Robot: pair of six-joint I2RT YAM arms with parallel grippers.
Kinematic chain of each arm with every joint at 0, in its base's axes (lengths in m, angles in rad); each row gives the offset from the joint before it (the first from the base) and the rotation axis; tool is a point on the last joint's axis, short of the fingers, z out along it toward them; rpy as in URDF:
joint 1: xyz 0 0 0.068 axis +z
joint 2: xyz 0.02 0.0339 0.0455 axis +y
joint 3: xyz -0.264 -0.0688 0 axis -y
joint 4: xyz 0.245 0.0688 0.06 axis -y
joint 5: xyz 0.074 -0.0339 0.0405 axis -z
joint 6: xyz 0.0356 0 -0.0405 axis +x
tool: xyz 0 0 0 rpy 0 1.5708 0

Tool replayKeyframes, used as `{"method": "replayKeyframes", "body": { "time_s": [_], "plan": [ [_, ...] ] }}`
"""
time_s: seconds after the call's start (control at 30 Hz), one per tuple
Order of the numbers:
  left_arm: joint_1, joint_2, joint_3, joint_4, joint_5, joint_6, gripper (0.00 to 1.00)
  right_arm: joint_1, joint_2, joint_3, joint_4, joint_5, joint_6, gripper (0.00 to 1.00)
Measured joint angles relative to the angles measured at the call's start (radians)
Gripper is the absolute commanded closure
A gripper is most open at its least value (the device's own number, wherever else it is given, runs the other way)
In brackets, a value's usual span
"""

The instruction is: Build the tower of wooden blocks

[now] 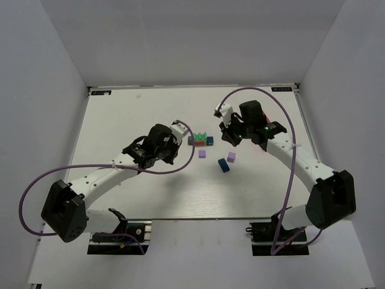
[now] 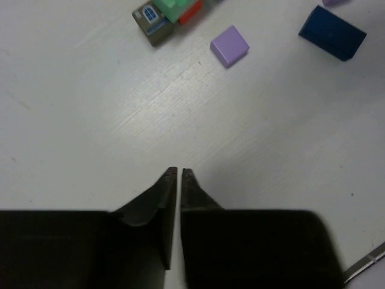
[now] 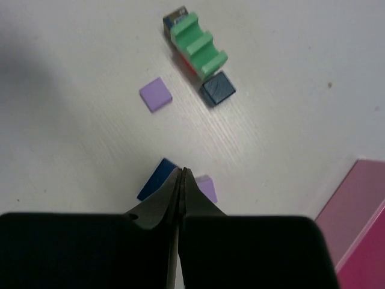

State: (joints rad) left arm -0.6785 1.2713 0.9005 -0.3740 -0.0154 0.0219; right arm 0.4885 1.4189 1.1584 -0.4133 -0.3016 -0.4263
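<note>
1. Top external: the wood block tower (image 1: 200, 139) is only a low cluster in the middle of the worktop (image 1: 132, 114), between the two arms. A purple cube (image 1: 202, 154), a blue block (image 1: 224, 165) and a second purple cube (image 1: 231, 156) lie loose just on its near side. The step in hand looks like fetching the next loose piece.
2. Left wrist: the left jaws are pressed together and pinch nothing, over bare worktop. The cluster lies ahead to the left and the purple cube straight ahead, both well apart from the tips.
3. Right wrist: the right jaws are also pressed together and empty. The blue block and second purple cube show on either side of the tips, very near them; I cannot tell whether they touch. A pick here calls for spreading the jaws first, then straddling one cube. A pink box (image 3: 361, 223) sits off to the right.
</note>
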Motion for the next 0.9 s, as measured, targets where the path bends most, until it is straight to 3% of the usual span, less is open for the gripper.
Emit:
{"method": "replayKeyframes", "body": {
  "time_s": [0.07, 0.1, 0.17, 0.27, 0.47, 0.7, 0.9],
  "plan": [
    [-0.002, 0.026, 0.002, -0.015, 0.019, -0.006, 0.57, -0.007, -0.038, -0.056, -0.001, 0.018, 0.019, 1.0],
    [-0.004, 0.031, 0.002, -0.018, 0.027, -0.009, 0.37, -0.012, -0.059, -0.09, -0.003, 0.028, 0.032, 1.0],
    [-0.005, 0.032, 0.005, -0.021, 0.04, -0.025, 0.28, -0.024, -0.09, -0.146, -0.008, 0.056, 0.07, 0.89],
    [-0.006, 0.034, 0.029, -0.023, 0.048, -0.048, 0.25, -0.043, -0.075, -0.162, -0.033, 0.106, 0.135, 0.66],
    [-0.006, 0.036, 0.051, -0.024, 0.031, -0.067, 0.24, -0.075, 0.018, -0.161, -0.061, 0.122, 0.204, 0.57],
    [-0.006, 0.069, 0.051, -0.038, 0.016, -0.065, 0.2, -0.076, 0.093, -0.16, -0.064, 0.143, 0.233, 0.34],
    [-0.006, 0.079, 0.051, -0.041, 0.028, -0.064, 0.2, -0.076, 0.138, -0.155, -0.067, 0.151, 0.236, 0.33]
  ]
}}
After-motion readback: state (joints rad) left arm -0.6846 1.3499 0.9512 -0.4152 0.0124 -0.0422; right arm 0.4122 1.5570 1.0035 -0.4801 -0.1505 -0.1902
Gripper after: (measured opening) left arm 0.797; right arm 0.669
